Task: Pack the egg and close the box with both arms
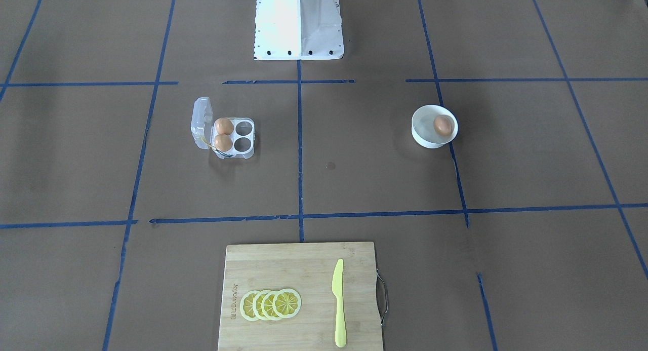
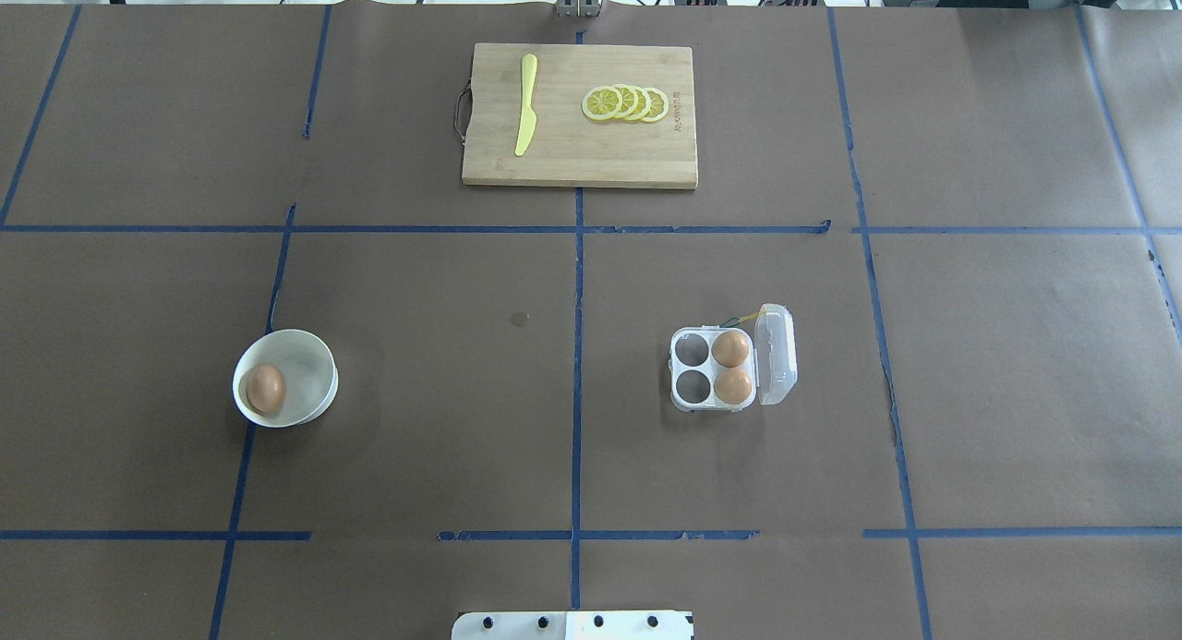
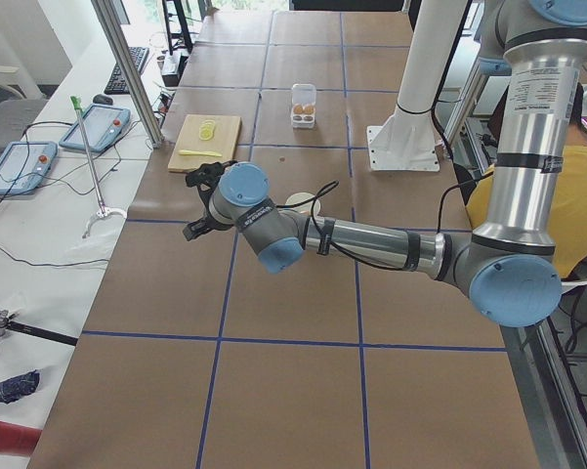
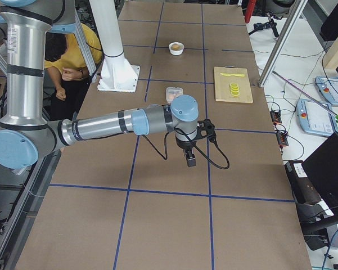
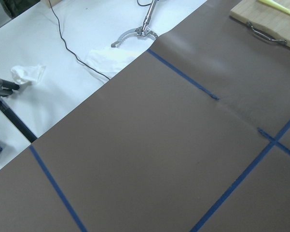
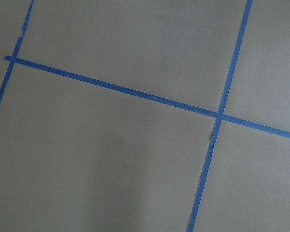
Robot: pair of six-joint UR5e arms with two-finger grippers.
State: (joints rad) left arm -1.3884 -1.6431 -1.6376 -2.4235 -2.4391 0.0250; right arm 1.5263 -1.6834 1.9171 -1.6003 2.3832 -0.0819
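Fingers are showing only in the side cameras. The left fingers (image 3: 191, 230) are hovering over the worktop (image 2: 443, 418), and they are spread wide apart. The right fingers (image 4: 190, 161) are pointing down over a blue tape line, and they are spread wide too.

From overhead, the egg (image 2: 265, 388) is lying in a white bowl (image 2: 312, 356) on the left. Farther back near the middle, a cutting board (image 2: 572, 155) is carrying a yellow knife (image 2: 526, 115) and lemon slices (image 2: 626, 103). On the right, the egg box (image 2: 688, 404) is sitting with its lid (image 2: 777, 356) standing open. It is holding two other eggs (image 2: 730, 348) in the cells beside the lid.
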